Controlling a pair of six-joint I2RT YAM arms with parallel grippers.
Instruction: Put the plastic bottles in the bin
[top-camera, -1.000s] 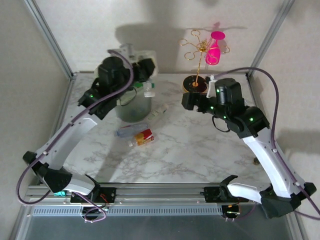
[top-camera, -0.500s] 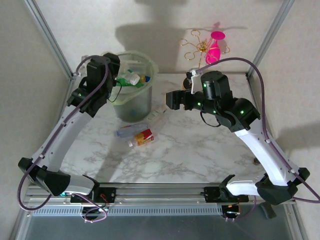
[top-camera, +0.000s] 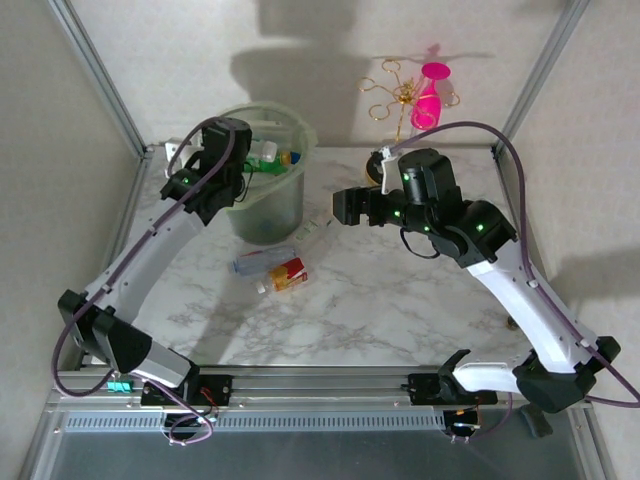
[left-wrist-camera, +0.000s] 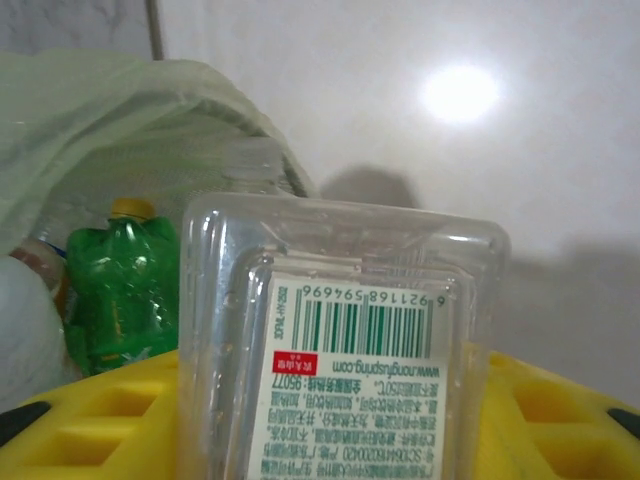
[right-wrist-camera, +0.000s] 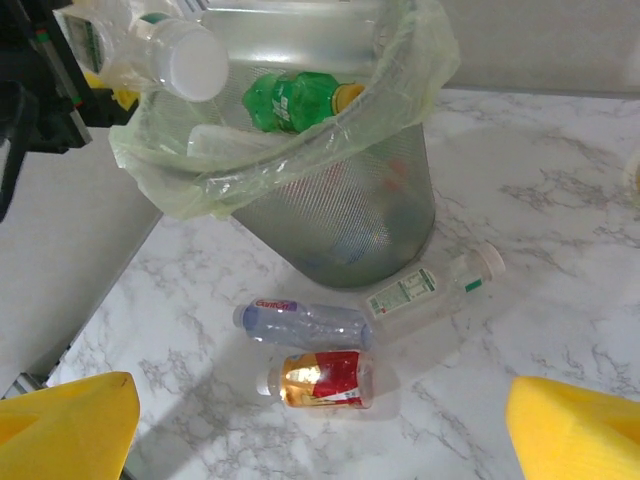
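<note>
Marble table (top-camera: 400, 300): left gripper (top-camera: 243, 165) clamps clear bottle (left-wrist-camera: 340, 330), perhaps nearer bin (top-camera: 280, 215); right gripper (top-camera: 345, 207) gaping.

arms (top-camera: 530, 300): white, black joints | cables (top-camera: 520, 170): purple | fingers (right-wrist-camera: 70, 420): yellow (green LEDs (top-camera: 478, 227))

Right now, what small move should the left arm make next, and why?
Probably open the left tool: it grips a clear bottle whose cap end seems to reach over the bin's rim, so the bottle should fall in.

Bottle (left-wrist-camera: 350, 340) cut off at bottom edge (small label print unreadable); bin (right-wrist-camera: 380, 230) contents murky through wall
</note>
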